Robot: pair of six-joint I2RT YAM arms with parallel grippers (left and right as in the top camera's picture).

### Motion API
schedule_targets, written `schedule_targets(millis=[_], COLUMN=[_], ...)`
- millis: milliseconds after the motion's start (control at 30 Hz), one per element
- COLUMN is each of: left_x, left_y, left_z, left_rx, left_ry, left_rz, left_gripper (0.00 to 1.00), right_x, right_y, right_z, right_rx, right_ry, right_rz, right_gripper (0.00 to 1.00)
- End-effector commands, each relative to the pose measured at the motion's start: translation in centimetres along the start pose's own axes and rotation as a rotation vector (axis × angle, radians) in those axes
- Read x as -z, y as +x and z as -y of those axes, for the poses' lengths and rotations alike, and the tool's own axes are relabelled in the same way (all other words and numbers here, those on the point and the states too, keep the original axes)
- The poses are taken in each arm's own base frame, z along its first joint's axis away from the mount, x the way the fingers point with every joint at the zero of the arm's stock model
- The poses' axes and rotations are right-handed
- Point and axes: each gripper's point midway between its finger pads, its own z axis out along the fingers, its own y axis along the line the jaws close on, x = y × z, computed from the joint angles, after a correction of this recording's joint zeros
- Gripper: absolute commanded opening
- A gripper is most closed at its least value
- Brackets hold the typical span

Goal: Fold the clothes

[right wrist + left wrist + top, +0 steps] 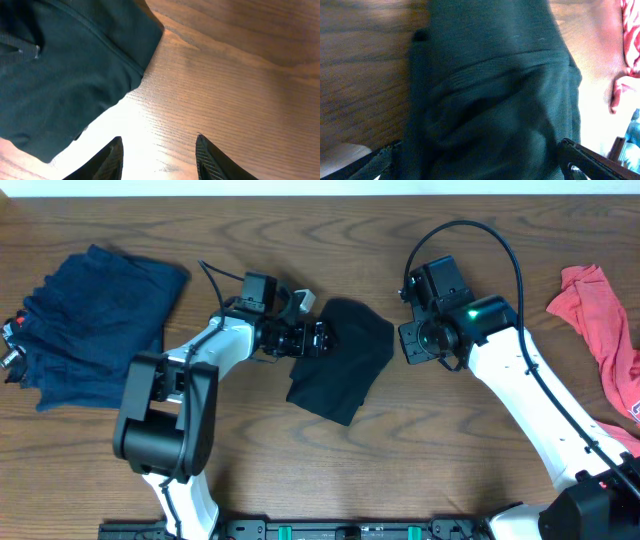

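Looking down from overhead, you see a dark brown wood-grain tabletop (300, 230) filling most of the view, with only a pale strip of the room beyond its far edge. The black garment (345, 365) lies bunched into a rough, tilted rectangle near the middle, between the two arms. Your left pincer (318, 338) sits at that garment's left edge, its fingers spread wide. The left wrist view shows dark, creased fabric with a ribbed band filling the space between and beneath them, though you cannot tell whether they touch it. Your right pincer (159, 162) hovers just to the right of the black cloth, partly spread, with only bare wood and a bright patch of glare between its fingers. A navy garment (95, 325) lies loosely folded at the far left of the tabletop, well apart from the black one. A coral-red garment (605, 330) lies crumpled at the far right edge.
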Motion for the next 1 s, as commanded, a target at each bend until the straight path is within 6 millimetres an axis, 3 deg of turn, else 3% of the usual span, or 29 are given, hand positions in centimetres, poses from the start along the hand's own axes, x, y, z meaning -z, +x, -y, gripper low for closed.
schedule_targets(millis=[0,33,67,100,133,167,200,300,367,500,600,733,767,833,967], left_x=[-3.1,-3.5,-3.9,-4.1,-4.2,-4.1,-3.9,-2.3,0.2,7.6,15.3,25.1,28.0,31.9,36.7], left_y=[3.0,3.4,3.6,3.7,3.5,3.0,2.4,-0.4,-3.5,-10.0,-13.4,-15.4,-15.5,-15.5,-14.3], left_z=[0.4,0.5,0.7,0.9,1.0,1.2,1.3,1.7,2.1,0.3,-2.2,-5.2,-6.6,-8.8,-13.0], left_rx=[0.016,0.012,0.004,-0.004,-0.013,-0.025,-0.030,-0.048,-0.070,0.009,0.104,0.167,0.197,0.239,0.312], left_ry=[0.047,0.048,0.051,0.053,0.055,0.059,0.061,0.063,0.053,-0.098,-0.239,-0.360,-0.408,-0.474,-0.555], left_rz=[-0.111,-0.124,-0.132,-0.133,-0.126,-0.109,-0.091,-0.017,0.070,0.314,0.527,0.778,0.852,0.949,1.043], left_gripper=[0.97,0.90,0.73,0.42,0.19,0.10,0.06,0.06,0.06,0.06,0.06,0.06,0.06,0.06,0.06], right_x=[0.3,0.3,0.3,0.3,0.3,0.3,0.3,0.4,0.5,0.7,0.8,0.8,0.8,0.8,0.8], right_y=[-0.3,-0.3,-0.3,-0.3,-0.3,-0.2,-0.2,-0.1,0.0,-0.1,-0.1,-0.1,0.0,0.0,0.1], right_z=[0.4,0.4,0.4,0.4,0.3,0.4,0.4,0.4,0.4,0.4,0.4,0.4,0.4,0.4,0.4], right_rx=[-0.022,-0.022,-0.022,-0.022,-0.022,-0.022,-0.022,-0.022,-0.022,-0.022,-0.022,-0.022,-0.022,-0.022,-0.022], right_ry=[0.005,0.005,0.005,0.005,0.005,0.005,0.005,0.006,0.006,0.005,0.005,0.005,0.005,0.005,0.006], right_rz=[0.009,0.010,0.010,0.010,0.009,0.007,0.006,0.002,0.003,0.012,0.012,0.012,0.010,0.007,0.006], right_gripper=[0.45,0.45,0.45,0.45,0.44,0.45,0.44,0.44,0.43,0.43,0.43,0.43,0.43,0.43,0.43])
